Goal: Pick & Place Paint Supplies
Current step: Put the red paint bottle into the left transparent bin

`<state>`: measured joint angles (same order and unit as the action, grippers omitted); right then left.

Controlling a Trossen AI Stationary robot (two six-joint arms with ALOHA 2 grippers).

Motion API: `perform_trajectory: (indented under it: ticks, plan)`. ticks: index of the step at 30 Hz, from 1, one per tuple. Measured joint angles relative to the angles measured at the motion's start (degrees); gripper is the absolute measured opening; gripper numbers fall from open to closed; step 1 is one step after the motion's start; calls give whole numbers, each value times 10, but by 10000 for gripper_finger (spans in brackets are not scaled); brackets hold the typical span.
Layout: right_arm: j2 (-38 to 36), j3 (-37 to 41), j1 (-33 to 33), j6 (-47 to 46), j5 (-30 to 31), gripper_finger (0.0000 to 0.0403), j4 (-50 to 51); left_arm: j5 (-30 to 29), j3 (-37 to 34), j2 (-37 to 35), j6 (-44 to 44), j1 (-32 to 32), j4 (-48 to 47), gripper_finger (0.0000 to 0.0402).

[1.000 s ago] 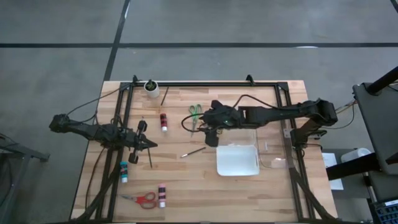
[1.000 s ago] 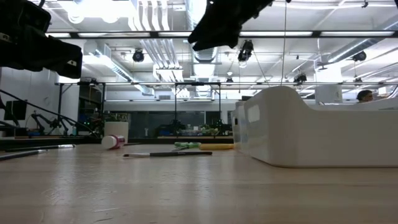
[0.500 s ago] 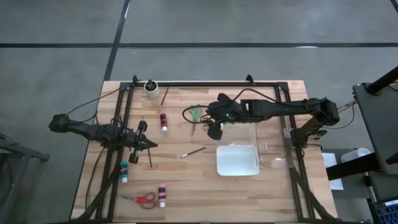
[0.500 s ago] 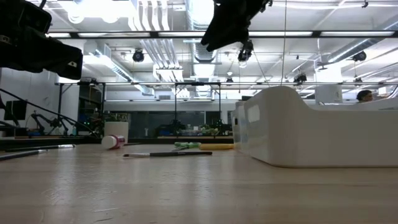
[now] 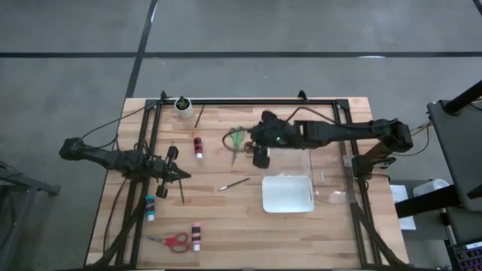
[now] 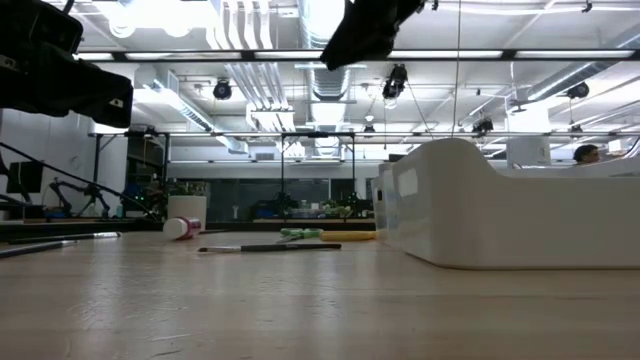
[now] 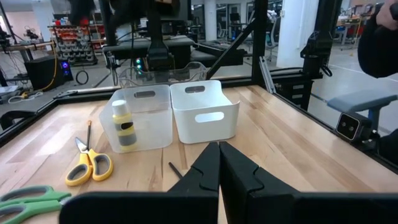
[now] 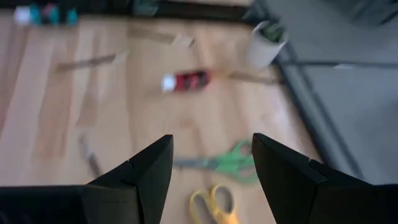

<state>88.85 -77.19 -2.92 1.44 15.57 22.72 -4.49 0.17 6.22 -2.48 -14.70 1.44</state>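
green scissors (image 8: 227, 160) look light, stiff, flat on the table (image 5: 226, 218); my right pincer (image 8: 211, 171) gapes empty above, probably best pinching the blades.

Both arms are dark, slender, multi-jointed links with black cables looping alongside (a small green light shows on the right arm). Each gripper has two black, angular, tapered fingers.
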Motion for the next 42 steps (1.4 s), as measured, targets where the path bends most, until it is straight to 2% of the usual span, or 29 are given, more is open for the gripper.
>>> perform_trajectory:
  ticks: [2, 7, 13, 20, 24, 29, 42]
  plan:
    - [-19, 11, -19, -9, -9, 217, -42, 0, 0, 0, 0, 0, 0, 3]
    - [-59, 51, -76, 40, -176, 217, -97, 0, 0, 0, 0, 0, 0, 3]
    - [-104, 85, -136, 69, -188, 217, -117, 0, 0, 0, 0, 0, 0, 3]
    - [-186, 203, -191, 62, -272, 217, -283, 0, 0, 0, 0, 0, 0, 3]
    - [-229, 279, -220, 58, -267, 217, -364, 0, 0, 0, 0, 0, 0, 3]
    - [-272, 320, -223, 39, -284, 217, -375, 0, 0, 0, 0, 0, 0, 3]
    - [-305, 327, -224, 35, -274, 217, -380, 0, 0, 0, 0, 0, 0, 3]
